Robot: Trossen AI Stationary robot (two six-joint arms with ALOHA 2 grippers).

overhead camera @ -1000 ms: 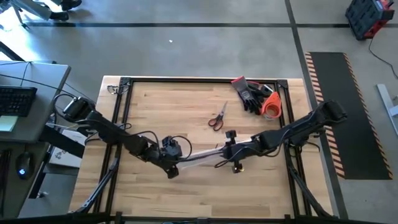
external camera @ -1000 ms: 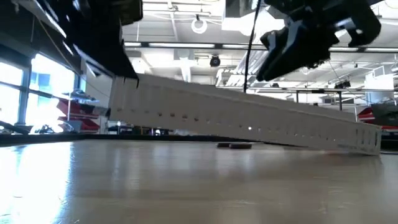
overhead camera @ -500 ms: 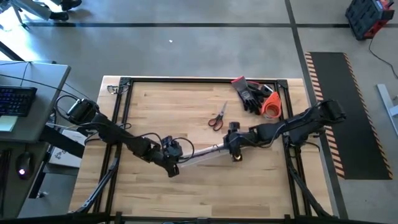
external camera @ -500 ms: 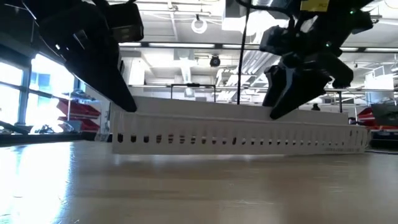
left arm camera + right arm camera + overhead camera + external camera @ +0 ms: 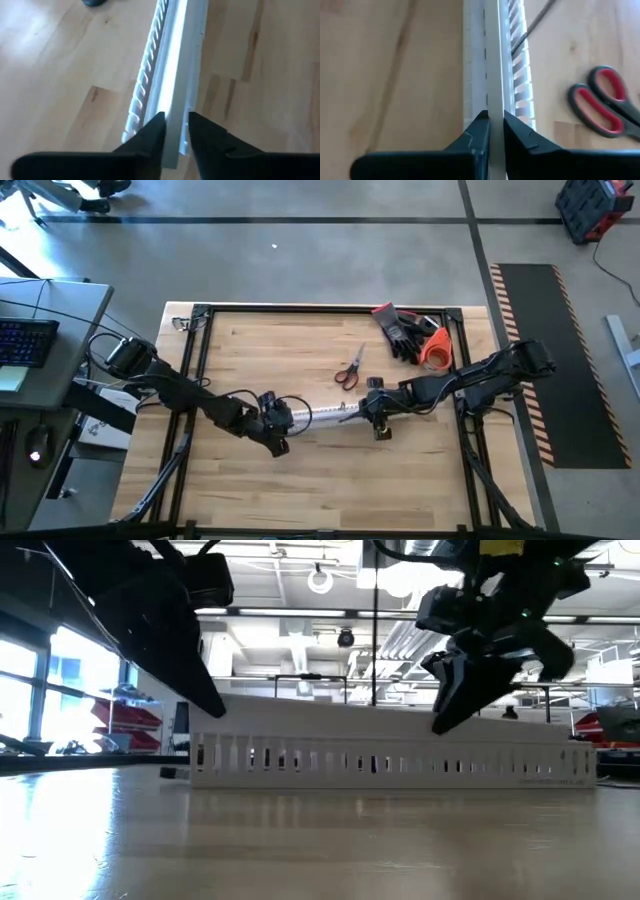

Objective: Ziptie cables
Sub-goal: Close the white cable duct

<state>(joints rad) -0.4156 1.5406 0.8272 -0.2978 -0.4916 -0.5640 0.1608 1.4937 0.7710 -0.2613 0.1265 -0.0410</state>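
Wooden surface [image 5: 300, 480] inside a black frame, seen from above, with a concrete floor around it. Two dark arms reach in from either side and meet at a long white duct [image 5: 325, 415] with comb-slotted walls.

The left claw [image 5: 280, 420] sits at one end of the duct. Its wrist view shows the left claw [image 5: 175, 120] slightly open, one finger on each side of a separate white strip standing in the duct. The right claw [image 5: 368, 408] is at the other end. Its wrist view shows the right claw [image 5: 494, 117] closed, pinching a thin upright strip standing in the duct [image 5: 492, 60].

Only the right wrist view shows the cables [image 5: 532, 24] clearly: a thin dark wire leaving the comb teeth, ahead of the right claw and toward the scissors' side. Red-handled scissors [image 5: 600, 107] lie just beside that claw. From above, the scissors [image 5: 348, 367] lie beyond the right claw, with dark gloves [image 5: 400, 330] and an orange roll [image 5: 435, 350] farther off.

The low view alone shows the duct [image 5: 400, 755] lying flat and level on the surface, both claws coming down onto the strip's top edge.
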